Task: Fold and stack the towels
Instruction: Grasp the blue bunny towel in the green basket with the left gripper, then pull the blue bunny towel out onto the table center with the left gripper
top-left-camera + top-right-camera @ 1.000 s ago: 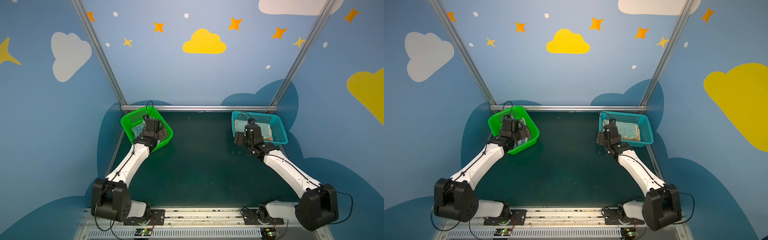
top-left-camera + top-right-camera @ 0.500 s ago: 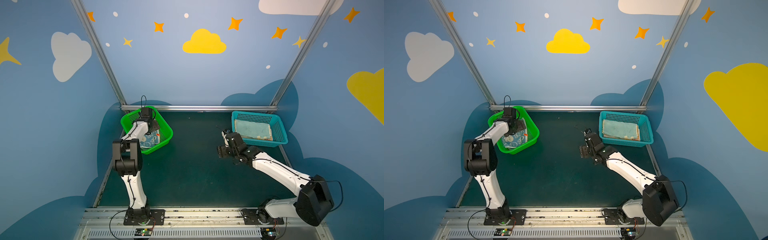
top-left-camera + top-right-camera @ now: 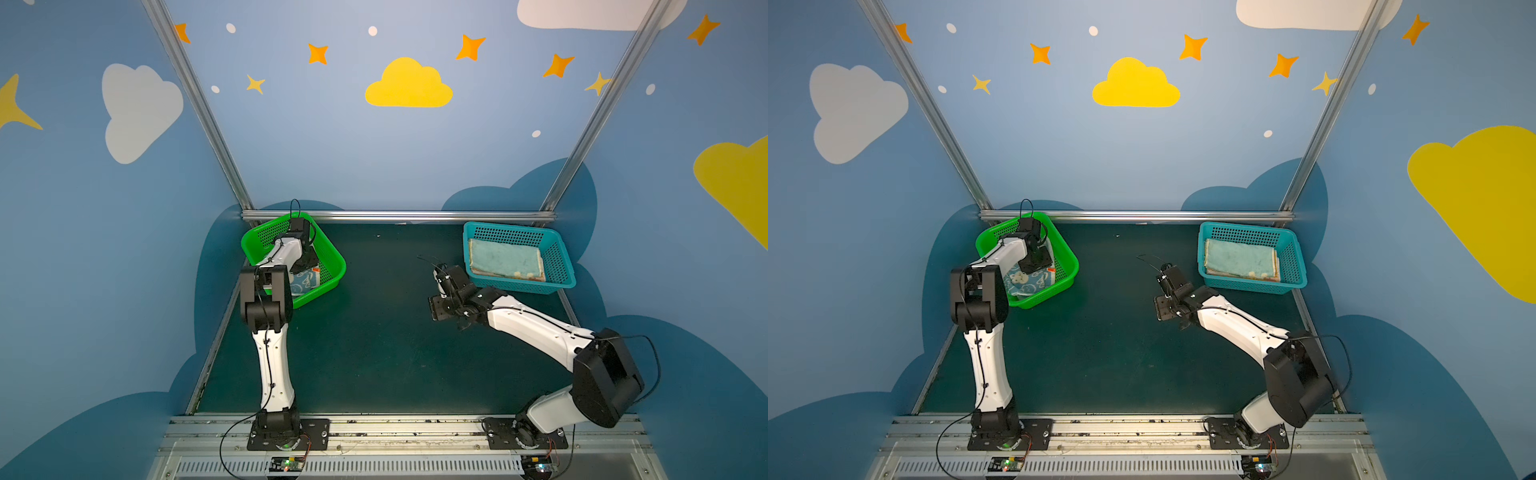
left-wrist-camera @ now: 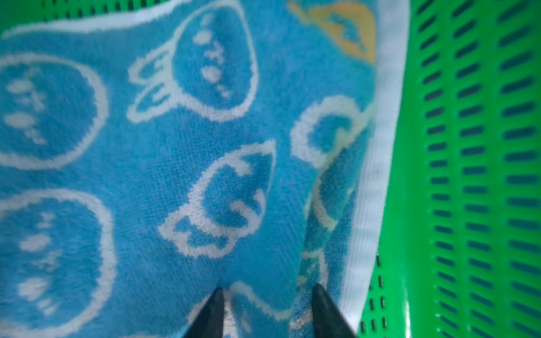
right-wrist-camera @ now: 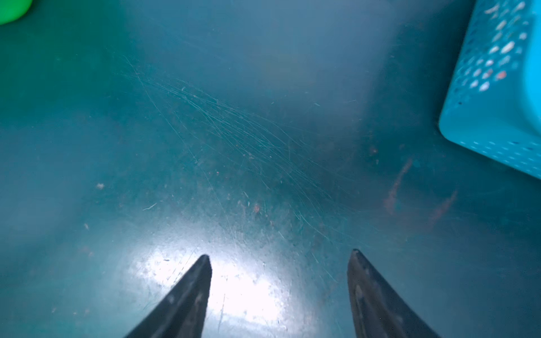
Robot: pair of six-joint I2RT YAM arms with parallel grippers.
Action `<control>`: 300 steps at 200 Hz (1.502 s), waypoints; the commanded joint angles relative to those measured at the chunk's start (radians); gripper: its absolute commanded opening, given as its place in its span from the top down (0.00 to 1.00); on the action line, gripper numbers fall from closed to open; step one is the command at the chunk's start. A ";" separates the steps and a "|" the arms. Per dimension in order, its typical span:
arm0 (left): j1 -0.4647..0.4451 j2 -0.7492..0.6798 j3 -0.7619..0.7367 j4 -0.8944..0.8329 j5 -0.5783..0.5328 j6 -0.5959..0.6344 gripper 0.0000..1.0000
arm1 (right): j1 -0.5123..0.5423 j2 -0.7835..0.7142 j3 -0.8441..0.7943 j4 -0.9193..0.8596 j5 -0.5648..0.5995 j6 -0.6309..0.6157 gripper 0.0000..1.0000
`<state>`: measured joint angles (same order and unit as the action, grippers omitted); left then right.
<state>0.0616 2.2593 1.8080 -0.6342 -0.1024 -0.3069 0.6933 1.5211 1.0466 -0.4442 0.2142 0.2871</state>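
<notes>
Left tool closing on blue towel (image 4: pixel 175 164) near hem; right tool (image 5: pixel 279 254) apart over bare mat (image 5: pixel 234 131).

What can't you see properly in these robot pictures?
- Left gripper: the left wrist view's edge cuts off its fingers, so whether it grips the blue rabbit towel is unclear; the left arm hides them in both top views.
- Green basket: anything under that towel is covered in every view.
- Teal basket: how many folded towels lie under the pale top towel; in both top views only thin edges show.
</notes>
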 commanded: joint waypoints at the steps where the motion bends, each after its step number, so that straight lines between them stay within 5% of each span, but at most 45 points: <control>1: 0.006 0.013 0.005 -0.009 0.032 -0.005 0.70 | 0.009 0.027 0.040 -0.043 -0.030 -0.003 0.35; 22: 0.005 -0.005 0.004 0.001 0.052 0.001 0.96 | 0.011 0.032 0.046 -0.038 -0.044 -0.004 0.36; 134: -0.062 -0.476 -0.169 0.137 0.153 0.151 0.96 | 0.011 0.021 0.020 0.005 -0.035 0.006 0.39; 193: -0.209 -0.738 -0.303 0.252 0.307 0.221 0.96 | 0.009 0.006 -0.016 0.044 0.008 0.033 0.38; 226: -0.281 -0.850 -0.402 0.360 0.480 0.211 0.96 | -0.005 -0.026 -0.048 0.040 0.100 0.083 0.37; 300: -0.521 -0.855 -0.398 0.329 0.646 0.228 0.96 | -0.164 -0.201 -0.175 0.042 0.084 0.145 0.37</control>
<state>-0.3874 1.3941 1.3838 -0.3035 0.4644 -0.1078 0.5606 1.3834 0.9058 -0.4061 0.2955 0.4152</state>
